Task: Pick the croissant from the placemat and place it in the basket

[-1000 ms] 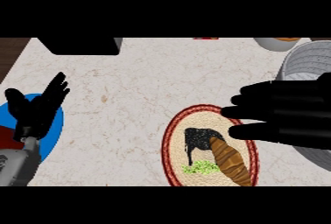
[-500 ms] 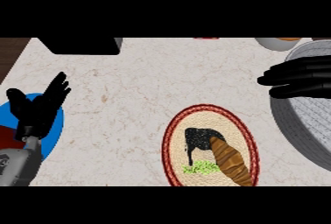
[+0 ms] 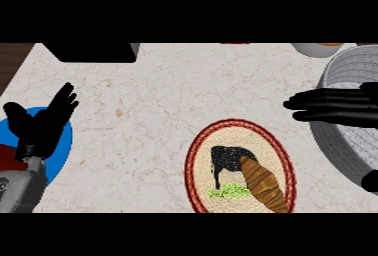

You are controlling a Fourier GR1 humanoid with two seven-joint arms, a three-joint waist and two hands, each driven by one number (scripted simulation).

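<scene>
Two black hands are seen above the counter (image 3: 148, 100). The right hand (image 3: 332, 106) is held open over the grey basket's (image 3: 343, 145) rim at the counter's right edge, fingers straight, nothing held. The croissant (image 3: 264, 184) lies on the oval placemat (image 3: 198, 165) near the front edge. The left hand (image 3: 43, 125) rests open at the left edge.

We find no readable text, label, brand, number or sign anywhere on the counter (image 3: 148, 95); the oval placemat (image 3: 198, 170), the grey basket (image 3: 341, 145) and the blue plate (image 3: 65, 135) all carry no lettering we can read.
</scene>
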